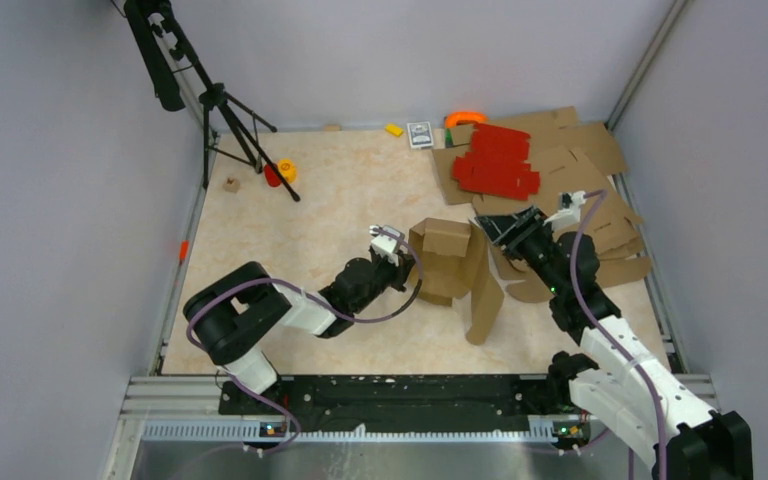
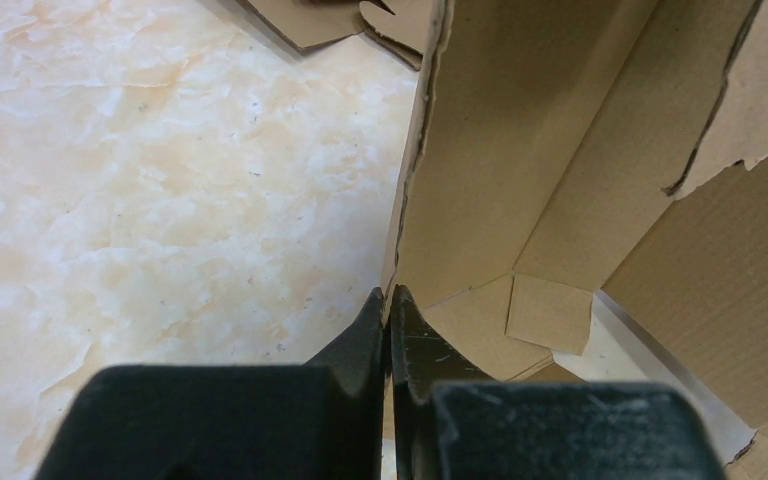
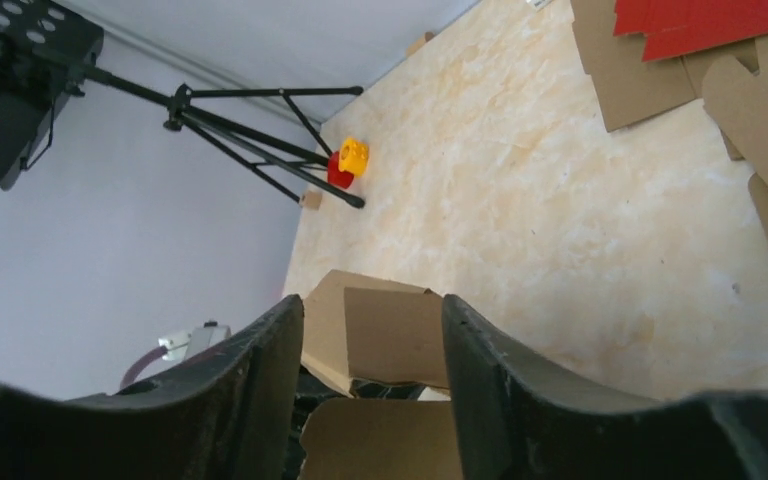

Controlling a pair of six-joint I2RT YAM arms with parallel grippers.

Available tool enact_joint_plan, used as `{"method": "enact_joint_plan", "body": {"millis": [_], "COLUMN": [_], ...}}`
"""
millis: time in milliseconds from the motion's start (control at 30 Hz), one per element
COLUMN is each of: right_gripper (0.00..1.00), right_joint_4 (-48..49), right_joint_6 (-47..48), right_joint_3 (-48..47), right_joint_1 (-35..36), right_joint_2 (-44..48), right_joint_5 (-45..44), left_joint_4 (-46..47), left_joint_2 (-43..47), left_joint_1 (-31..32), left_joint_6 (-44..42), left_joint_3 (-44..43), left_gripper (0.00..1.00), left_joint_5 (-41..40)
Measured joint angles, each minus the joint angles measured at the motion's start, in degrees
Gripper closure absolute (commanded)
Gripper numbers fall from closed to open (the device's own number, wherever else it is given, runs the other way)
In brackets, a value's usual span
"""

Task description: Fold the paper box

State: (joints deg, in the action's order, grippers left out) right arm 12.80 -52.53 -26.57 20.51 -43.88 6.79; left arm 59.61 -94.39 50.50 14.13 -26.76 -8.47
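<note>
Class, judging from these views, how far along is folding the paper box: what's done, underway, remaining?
Done: the paper box stands partly erected, with several walls raised. In hand: the left gripper seems shut on the box's left wall; the right gripper, jaws apart, points at its upper part. Left: panels lean loose and the box is not yet closed into shape.

Bright even light, soft shadows (close foreground slightly blurred)

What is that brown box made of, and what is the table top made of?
The paper box looks like plain brown corrugated cardboard, matte: its cut edge is rough and layered in the left wrist view. The table looks smooth with a pale marbled pattern, maybe laminate or a printed sheet; I can't tell which.
</note>
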Motion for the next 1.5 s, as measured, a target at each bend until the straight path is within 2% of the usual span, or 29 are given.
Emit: {"method": "enact_joint_plan", "body": {"millis": [133,233,300,467,633,767,900,1167,1400,1500], "right_gripper": [0.64,0.83,1.00,1.00,1.00,0.94,0.92,0.90,0.61,0.58], "right_joint_4": [1.99,0.92,-0.98,-8.55,-12.41,-11.04,-7.30,0.20,2.05,1.77], "right_joint_6": [-3.41,-5.11,-5.81,-5.16,-0.24,5.51,8.59,9.49,10.95,13.00], "right_joint_3": [2.54,3.43,3.41,3.34,3.37,4.94,7.13,7.82,7.78,7.72], "right_joint_1": [0.00,0.00,0.00,-0.04,-0.04,-0.07,-0.07,0.15,0.37,0.37], "right_joint_2": [0.68,1.16,1.79,2.49,0.46,-5.42,-12.31,-21.18,-23.85,-23.85], "right_joint_5": [-2.89,-5.46,-8.09,-12.94,-11.21,-2.10,6.27,12.96,14.25,14.86], "left_joint_4": [0.07,0.33,0.35,0.42,0.44,0.61,0.87,0.87,3.93,6.38], "left_joint_2": [0.00,0.00,0.00,0.00,0.00,-0.02,-0.13,-1.11,-3.41,-4.17], "left_joint_1": [0.17,0.24,0.24,0.42,0.83,1.33,1.92,2.86,2.97,2.97], "left_joint_6": [-0.33,-0.39,-0.42,-0.63,-0.66,-0.76,-0.81,-0.50,0.09,0.07], "left_joint_3": [0.04,0.11,0.11,0.26,0.33,0.33,0.33,0.33,0.31,0.31], "left_gripper": [1.00,1.00,1.00,1.00,1.00,1.00,1.00,1.00,1.00,1.00], "left_joint_5": [-0.15,-0.17,-0.20,-0.37,-0.48,-0.85,-1.42,-2.93,-5.14,-5.88]}}
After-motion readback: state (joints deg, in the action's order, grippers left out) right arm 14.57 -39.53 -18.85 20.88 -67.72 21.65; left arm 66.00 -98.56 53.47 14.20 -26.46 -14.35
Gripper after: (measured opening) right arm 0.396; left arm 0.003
